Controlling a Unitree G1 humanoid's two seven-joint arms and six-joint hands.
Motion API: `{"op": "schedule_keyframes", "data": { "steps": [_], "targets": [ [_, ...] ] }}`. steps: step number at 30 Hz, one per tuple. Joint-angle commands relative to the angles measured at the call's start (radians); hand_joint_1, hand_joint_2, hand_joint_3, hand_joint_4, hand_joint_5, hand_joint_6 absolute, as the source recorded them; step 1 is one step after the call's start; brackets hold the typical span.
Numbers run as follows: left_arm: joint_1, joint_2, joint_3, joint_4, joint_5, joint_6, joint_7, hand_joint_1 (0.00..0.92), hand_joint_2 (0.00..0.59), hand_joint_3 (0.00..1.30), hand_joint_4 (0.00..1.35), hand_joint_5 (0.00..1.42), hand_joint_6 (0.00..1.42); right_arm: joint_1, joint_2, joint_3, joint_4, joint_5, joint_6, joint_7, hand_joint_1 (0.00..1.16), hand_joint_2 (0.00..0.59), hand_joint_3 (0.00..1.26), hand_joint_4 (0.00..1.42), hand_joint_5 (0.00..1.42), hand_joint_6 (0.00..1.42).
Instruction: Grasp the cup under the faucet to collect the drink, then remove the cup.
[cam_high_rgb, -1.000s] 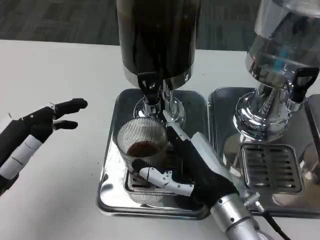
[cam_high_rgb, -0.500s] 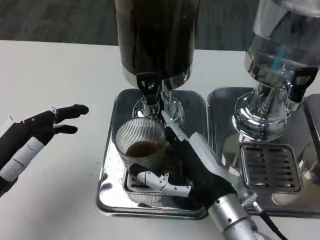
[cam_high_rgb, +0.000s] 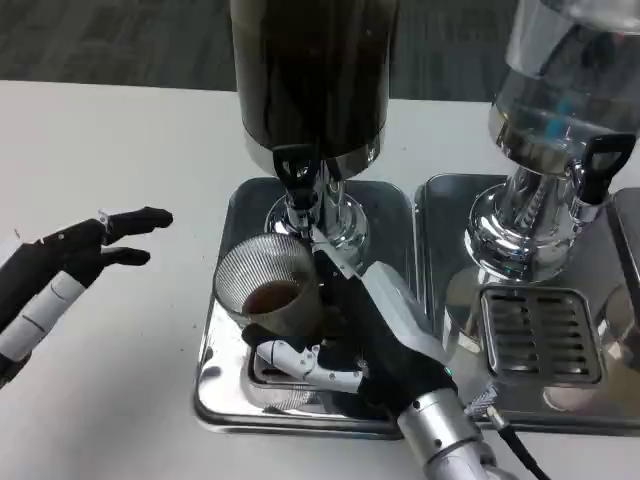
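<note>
Cup (cam_high_rgb: 270, 290) was what mattered, but starting at the table's left edge, the left hand (cam_high_rgb: 70, 265) hovered over the white table (cam_high_rgb: 120, 150), fingers spread, holding nothing. On the left drip tray (cam_high_rgb: 225, 395), near its middle, the ribbed cup sat tilted, dark drink inside, just below the black faucet (cam_high_rgb: 297, 168). The right hand (cam_high_rgb: 360, 335) was closing on it from the right, fingers not yet gripping its wall. That tilt looked risky: lean further and drink could spill onto the tray, or the rim could clip the faucet on the way out.
</note>
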Motion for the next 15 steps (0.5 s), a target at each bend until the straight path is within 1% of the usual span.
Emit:
{"op": "schedule_keyframes", "data": {
  "steps": [1, 4, 8, 10, 15],
  "targets": [
    [0.004, 0.011, -0.002, 0.005, 0.013, -0.018, 0.009, 0.0, 0.143, 0.33, 0.2, 0.14, 0.3, 0.017, 0.004, 0.019, 0.003, -0.008, 0.02, 0.006, 0.61, 0.193, 0.09, 0.15, 0.29, 0.4],
    [0.005, 0.011, -0.003, 0.005, 0.015, -0.019, 0.011, 0.0, 0.146, 0.33, 0.2, 0.14, 0.31, 0.019, 0.006, 0.021, -0.003, -0.013, 0.04, 0.006, 0.62, 0.193, 0.12, 0.18, 0.31, 0.43],
    [0.007, 0.012, -0.003, 0.006, 0.019, -0.02, 0.014, 0.0, 0.153, 0.34, 0.21, 0.15, 0.32, 0.022, 0.006, 0.026, -0.005, -0.017, 0.042, -0.008, 0.61, 0.2, 0.16, 0.23, 0.37, 0.53],
    [0.008, 0.013, -0.002, 0.005, 0.018, -0.021, 0.017, 0.0, 0.154, 0.34, 0.21, 0.15, 0.32, 0.027, 0.009, 0.028, -0.005, -0.023, 0.045, -0.026, 0.6, 0.202, 0.18, 0.25, 0.39, 0.57],
    [0.011, 0.017, 0.001, 0.006, 0.016, -0.021, 0.021, 0.0, 0.156, 0.34, 0.22, 0.15, 0.33, 0.028, 0.013, 0.032, -0.004, -0.027, 0.051, -0.04, 0.61, 0.207, 0.23, 0.32, 0.47, 0.66]
  ]
}}
